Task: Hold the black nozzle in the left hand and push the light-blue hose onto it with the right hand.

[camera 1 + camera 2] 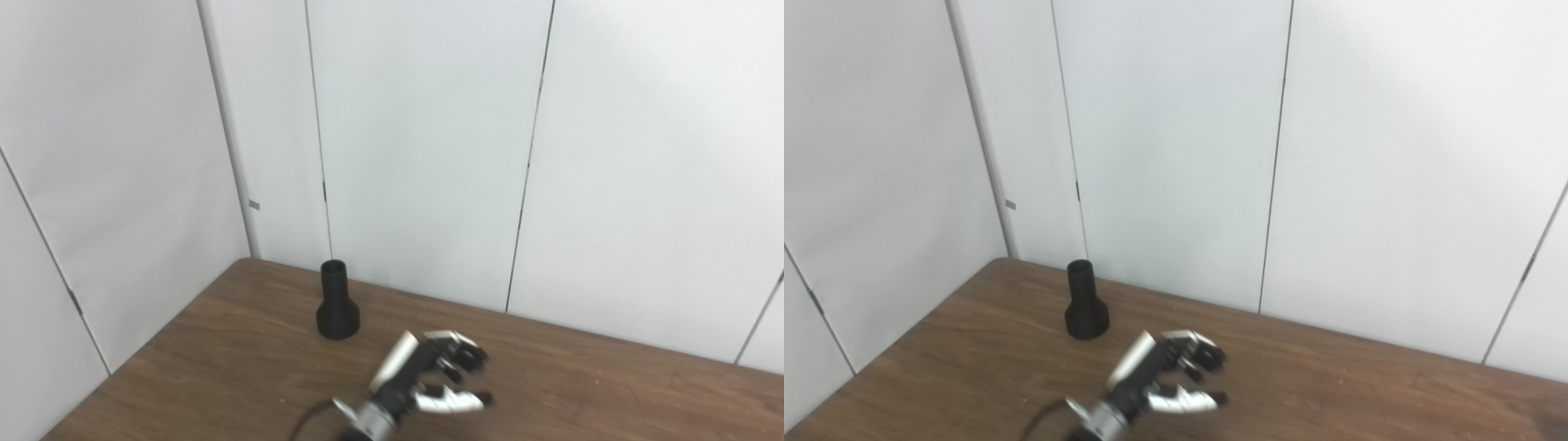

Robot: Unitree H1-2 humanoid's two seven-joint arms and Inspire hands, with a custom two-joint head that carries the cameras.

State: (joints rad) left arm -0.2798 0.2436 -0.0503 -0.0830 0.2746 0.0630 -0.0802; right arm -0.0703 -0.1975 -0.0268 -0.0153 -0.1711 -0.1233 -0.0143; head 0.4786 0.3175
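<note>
nozzle (337, 303), black, stands upright on table (184, 367) nr back wall. left hand (429, 380) hovers just beside it, fingers apart, empty. no hose or right hand visible. risk: fingers knock nozzle over.

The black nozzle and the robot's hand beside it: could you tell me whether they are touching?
Apart. The left eye view shows bare table between the upright black nozzle and the open left hand.

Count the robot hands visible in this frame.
1: a left hand low over the table, empty, right of the black nozzle. The other hand is out of frame.
</note>
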